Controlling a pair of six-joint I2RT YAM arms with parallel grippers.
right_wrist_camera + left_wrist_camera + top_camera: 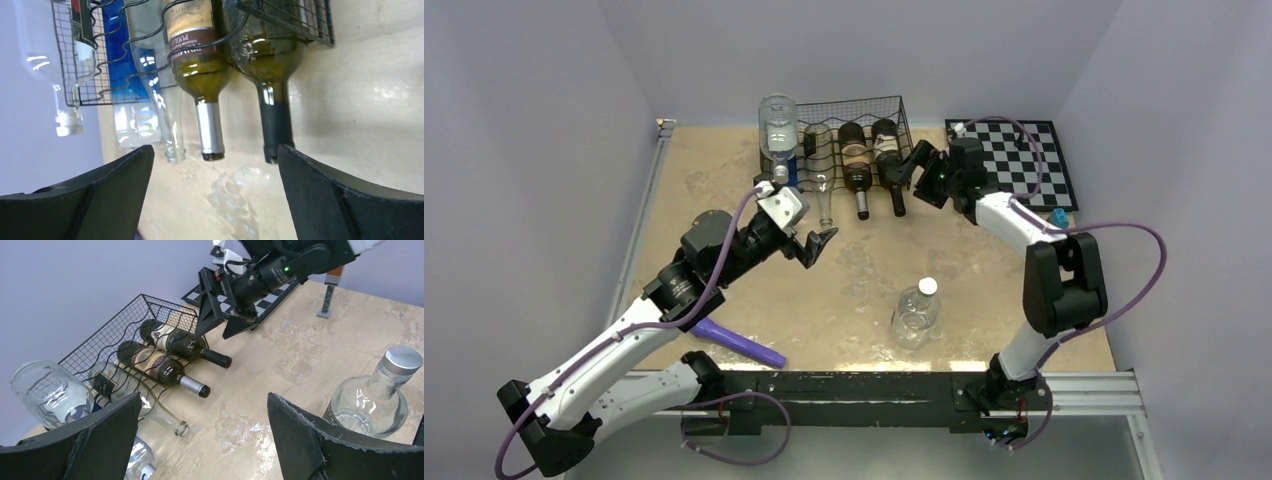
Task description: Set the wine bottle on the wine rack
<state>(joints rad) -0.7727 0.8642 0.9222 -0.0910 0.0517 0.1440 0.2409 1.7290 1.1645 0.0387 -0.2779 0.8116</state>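
The black wire wine rack (864, 112) stands at the back of the table. Three bottles lie in it with their necks towards me: a clear one (822, 185), a dark one with a silver neck (857, 172) and a dark one with a black neck (890, 165). My right gripper (907, 165) is open and empty, just right of the black-necked bottle (272, 75), touching nothing. My left gripper (817, 245) is open and empty over the table in front of the rack (125, 337). A clear capped bottle (916, 312) stands upright on the table, apart from both grippers.
A clear bottle (778, 135) lies with its neck towards me at the rack's left end. A black-and-white chessboard (1019, 158) lies at the back right. A purple stick (739, 342) lies near the front left. A small blue-topped object (1060, 217) sits at the right edge.
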